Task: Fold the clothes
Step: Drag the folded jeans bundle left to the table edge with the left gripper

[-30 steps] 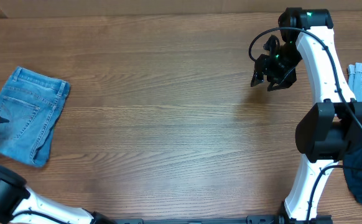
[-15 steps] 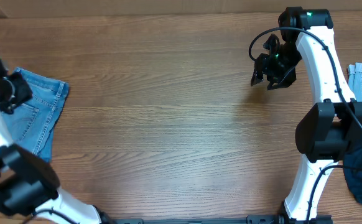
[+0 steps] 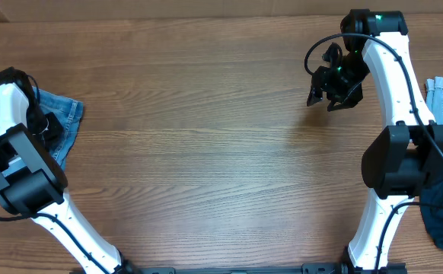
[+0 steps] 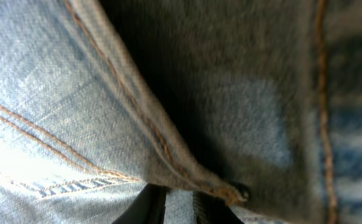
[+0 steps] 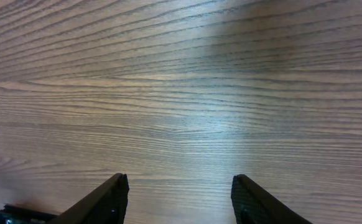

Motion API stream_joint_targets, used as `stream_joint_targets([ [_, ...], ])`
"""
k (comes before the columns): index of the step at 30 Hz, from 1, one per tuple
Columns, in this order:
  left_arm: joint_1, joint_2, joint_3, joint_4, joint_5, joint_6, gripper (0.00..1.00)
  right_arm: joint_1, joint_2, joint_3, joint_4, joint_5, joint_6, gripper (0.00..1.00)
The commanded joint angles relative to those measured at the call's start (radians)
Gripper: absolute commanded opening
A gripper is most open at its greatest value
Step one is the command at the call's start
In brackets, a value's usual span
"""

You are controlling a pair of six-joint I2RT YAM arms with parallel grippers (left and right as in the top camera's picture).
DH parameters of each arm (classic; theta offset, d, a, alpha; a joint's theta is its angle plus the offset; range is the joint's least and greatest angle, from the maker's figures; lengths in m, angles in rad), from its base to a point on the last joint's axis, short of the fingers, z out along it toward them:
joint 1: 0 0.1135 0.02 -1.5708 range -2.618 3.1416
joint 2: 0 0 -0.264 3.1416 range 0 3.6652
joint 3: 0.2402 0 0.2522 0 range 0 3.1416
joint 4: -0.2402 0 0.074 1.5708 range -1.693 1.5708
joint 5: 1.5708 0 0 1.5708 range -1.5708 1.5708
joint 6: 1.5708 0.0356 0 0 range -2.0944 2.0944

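Jeans (image 3: 69,122), light blue denim, at the far left edge of the table (image 3: 206,152), partly under the left arm. Left gripper (image 4: 178,203) clenched on a seamed fold of the denim. Right gripper (image 5: 180,179) well apart at the far right, fingers spread over the wood, grasping nothing.

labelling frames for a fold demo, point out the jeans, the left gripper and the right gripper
jeans (image 3: 70,116), overhead view, exposed denim beside the left arm
left gripper (image 4: 180,208), left wrist view, midway between its fingertips
right gripper (image 5: 181,188), right wrist view, midway between its fingertips
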Motion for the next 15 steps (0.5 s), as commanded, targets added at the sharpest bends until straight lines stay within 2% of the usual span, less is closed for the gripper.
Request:
stream_joint_targets([
  [1, -0.029, 0.075, 0.009, 0.113, 0.077, -0.032, 0.13, 0.004, -0.056, 0.026, 0.0, 0.003, 0.0, 0.57],
  [3, -0.034, 0.075, 0.019, 0.14, 0.095, -0.032, 0.06, 0.004, -0.056, 0.026, 0.001, 0.003, 0.0, 0.57],
  [6, -0.035, 0.075, 0.025, 0.208, 0.182, 0.002, 0.05, 0.004, -0.056, 0.026, 0.002, 0.003, 0.0, 0.57],
  [10, -0.035, 0.075, 0.03, 0.31, 0.262, 0.002, 0.07, 0.004, -0.056, 0.026, 0.002, 0.003, 0.0, 0.57],
  [13, -0.035, 0.075, 0.031, 0.373, 0.283, 0.002, 0.18, 0.004, -0.056, 0.026, 0.007, 0.003, 0.008, 0.57],
  [15, -0.035, 0.075, 0.033, 0.398, 0.281, 0.002, 0.19, 0.004, -0.056, 0.026, 0.013, 0.003, 0.018, 0.57],
])
